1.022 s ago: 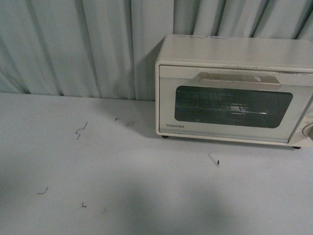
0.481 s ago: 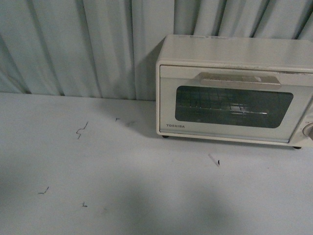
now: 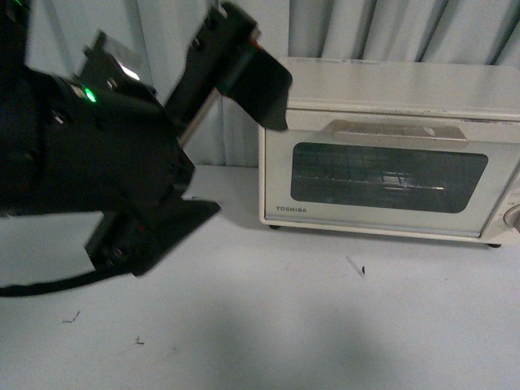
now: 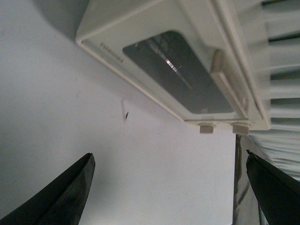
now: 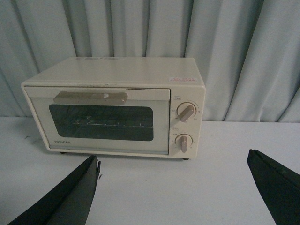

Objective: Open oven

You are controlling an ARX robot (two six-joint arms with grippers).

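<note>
Oven [image 3: 390, 162] at right rear of surface [image 3: 284, 325], door shut. Left fingers [image 3: 260, 77] spread wide near its top-left corner; right fingers [image 5: 70, 197] spread too. Risk: clip corner, or slip off flat handle [image 3: 398, 132] and shove oven back.

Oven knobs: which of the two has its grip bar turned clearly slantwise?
The upper knob, nearer the top of the oven: its bar slants. The lower knob stands almost upright.

matt cream oven [image 3: 390, 85] casing, glossy dark glass window [image 3: 388, 177], satin beige handle [image 3: 398, 132], pleated cloth curtain [image 3: 406, 28].
</note>
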